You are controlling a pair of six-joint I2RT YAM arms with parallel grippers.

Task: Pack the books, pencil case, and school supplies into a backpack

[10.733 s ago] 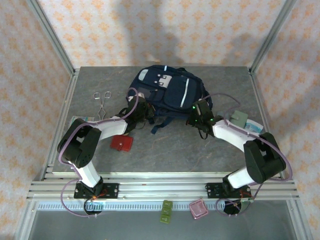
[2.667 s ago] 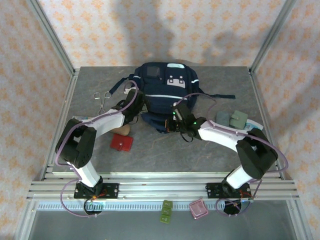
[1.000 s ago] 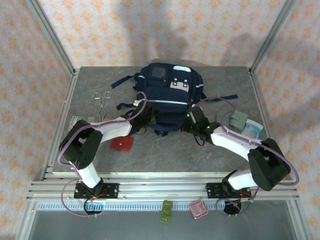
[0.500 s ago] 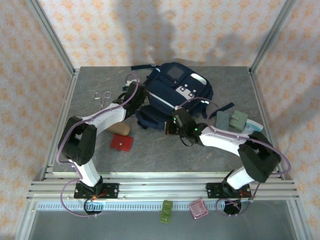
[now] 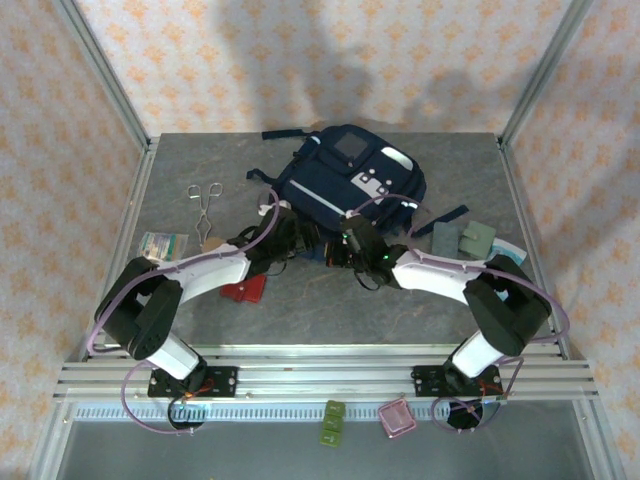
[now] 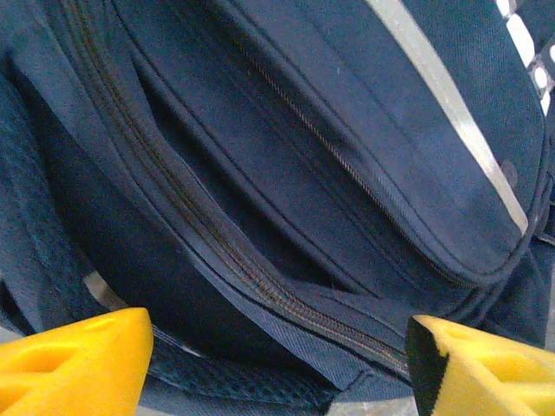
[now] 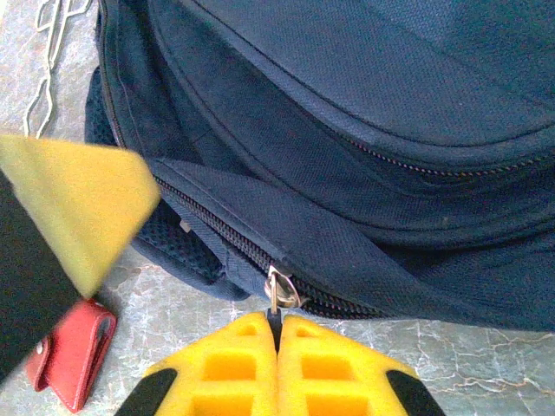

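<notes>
I have the backpack [image 5: 350,185] lying on the surface [image 5: 330,310] directly ahead of both end effectors, its zippered edge facing them. My left end effector [image 6: 277,373] is spread wide with nothing between its fingers, and the backpack's seams are just beyond the tips. My right end effector [image 7: 279,328] is clamped on the zipper pull [image 7: 279,290] at the bag's edge. The flat red pouch [image 7: 74,364] lies on the surface, down and left of that end effector.
</notes>
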